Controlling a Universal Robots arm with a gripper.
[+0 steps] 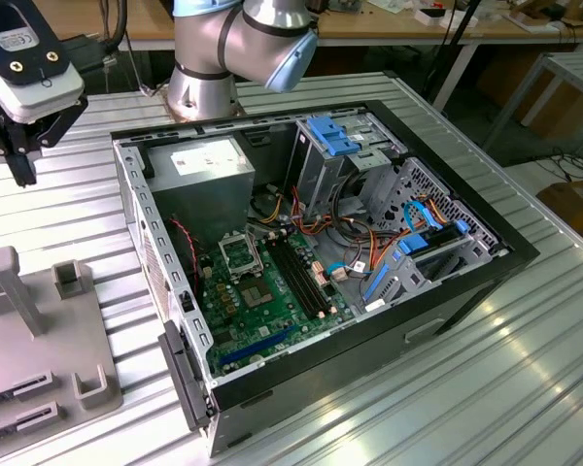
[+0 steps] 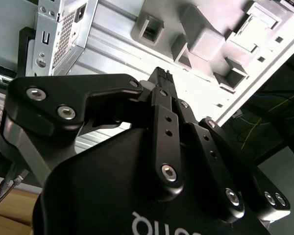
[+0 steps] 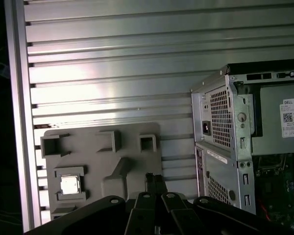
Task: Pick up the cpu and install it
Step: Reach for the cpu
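Note:
The cpu (image 3: 69, 185), a small pale silver square, lies in a recess of the grey fixture plate (image 3: 122, 169) on the ribbed metal table. My gripper (image 3: 154, 178) hangs well above the plate, off to one side of the cpu, with its black fingers pressed together and nothing between them. The second wrist view shows the same shut fingertips (image 2: 161, 74) over the plate's blocks (image 2: 201, 41). In the exterior view the gripper (image 1: 23, 173) is high at the far left. The silver-framed socket (image 1: 241, 254) sits on the green motherboard (image 1: 272, 311) inside the open computer case (image 1: 165, 291).
The case holds a grey power supply (image 1: 206, 167), a blue-tabbed drive cage (image 1: 335, 136) and loose cables (image 1: 355, 254). The arm's base (image 1: 204, 83) stands behind the case. The fixture plate (image 1: 73, 340) has upright posts at the exterior view's lower left. The table edge (image 3: 19, 122) runs beside the plate.

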